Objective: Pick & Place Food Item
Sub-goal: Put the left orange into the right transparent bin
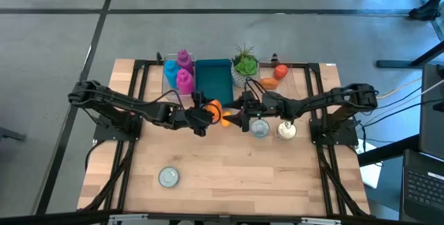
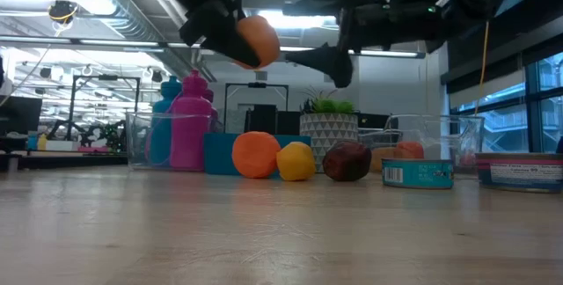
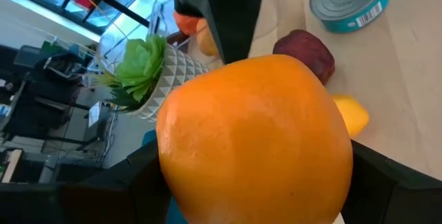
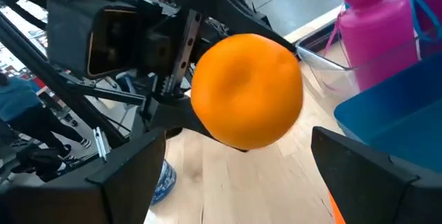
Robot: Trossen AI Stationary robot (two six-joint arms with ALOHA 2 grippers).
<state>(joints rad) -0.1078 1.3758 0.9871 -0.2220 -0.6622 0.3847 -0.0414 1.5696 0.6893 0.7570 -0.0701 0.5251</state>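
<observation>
An orange (image 2: 257, 40) hangs high above the table's middle with my left gripper (image 1: 206, 111) shut on it; it fills the left wrist view (image 3: 255, 137). My right gripper (image 1: 241, 119) stands open close to the orange's right, facing it (image 4: 245, 89), its fingers (image 4: 131, 175) apart and touching nothing. Below, on the wooden table, rest a second orange (image 2: 255, 155), a yellow lemon (image 2: 296, 161) and a dark red fruit (image 2: 347, 162). My left gripper pinches the orange between its two fingers, which lie on opposite sides (image 3: 169, 162) of the fruit. The fingers (image 3: 131, 182) come from the table's left, slanting a little downward. The orange is lifted clear of the table.
Behind stand a teal bin (image 1: 214, 78), a potted plant (image 1: 245, 64), pink and blue bottles in a clear box (image 1: 177, 72) and fruits at the back right (image 1: 275, 76). Two cans (image 1: 260, 129) (image 1: 286, 131) lie under the right arm; another can (image 1: 168, 176) at near left.
</observation>
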